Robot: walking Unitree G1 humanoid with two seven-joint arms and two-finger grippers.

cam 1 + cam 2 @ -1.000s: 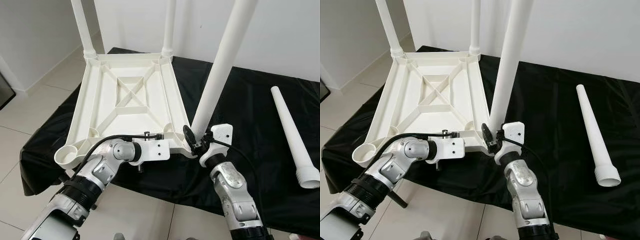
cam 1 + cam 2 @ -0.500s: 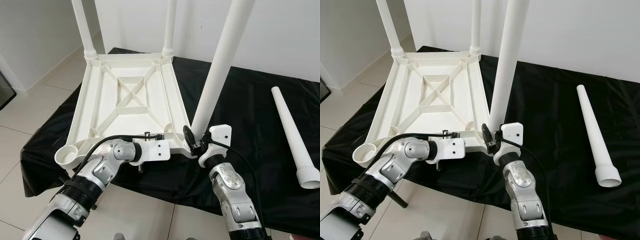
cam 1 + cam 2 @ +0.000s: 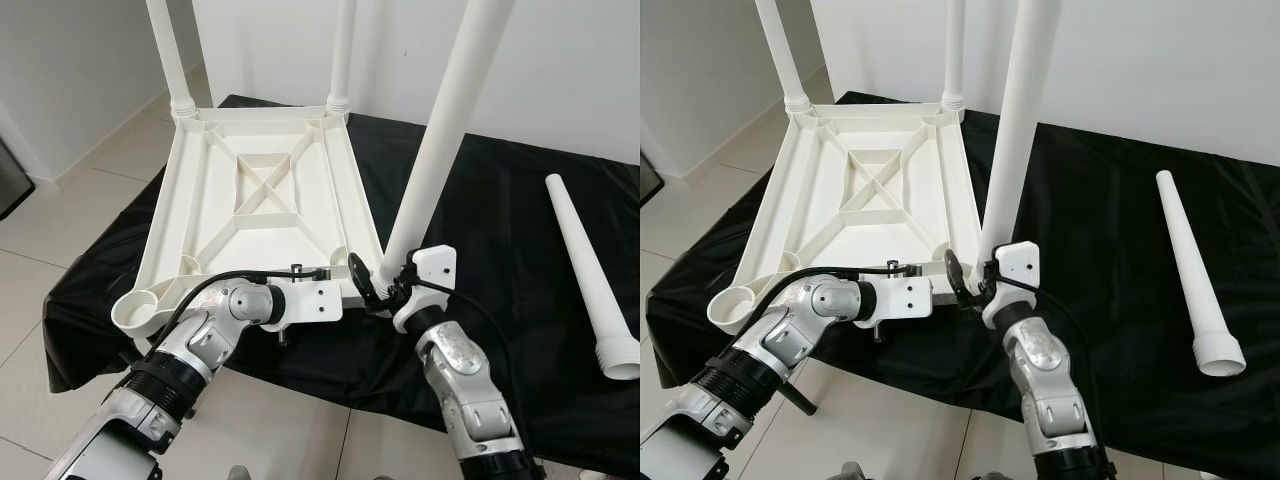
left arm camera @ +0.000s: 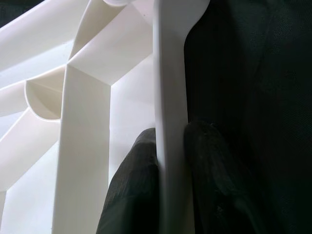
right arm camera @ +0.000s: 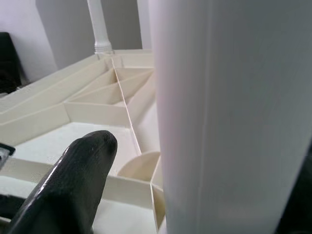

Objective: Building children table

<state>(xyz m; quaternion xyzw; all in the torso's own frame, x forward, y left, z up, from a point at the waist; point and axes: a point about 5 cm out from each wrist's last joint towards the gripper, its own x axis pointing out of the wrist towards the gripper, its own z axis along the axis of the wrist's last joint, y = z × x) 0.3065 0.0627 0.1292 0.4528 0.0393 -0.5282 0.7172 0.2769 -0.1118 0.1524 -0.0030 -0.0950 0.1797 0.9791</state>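
Note:
A white plastic table top (image 3: 260, 190) lies upside down on a black cloth. Two white legs (image 3: 168, 50) (image 3: 342, 50) stand in its far corners. A third leg (image 3: 440, 130) stands upright in the near right corner socket. My right gripper (image 3: 380, 285) is open at that leg's base, one black finger (image 5: 73, 180) spread away from the leg toward the table's inside. My left gripper (image 4: 170, 141) is shut on the table top's near rim, a finger on each side of the thin wall. The near left corner socket (image 3: 135, 312) holds no leg.
A fourth white leg (image 3: 590, 270) lies loose on the black cloth (image 3: 500, 200) to the right, wide end toward me. The cloth-covered surface ends just before my arms, with tiled floor (image 3: 60, 230) to the left and white walls behind.
My right gripper has opened: its left finger has swung away from the upright leg's base. The leg still stands in its socket. The left gripper holds the rim as before.

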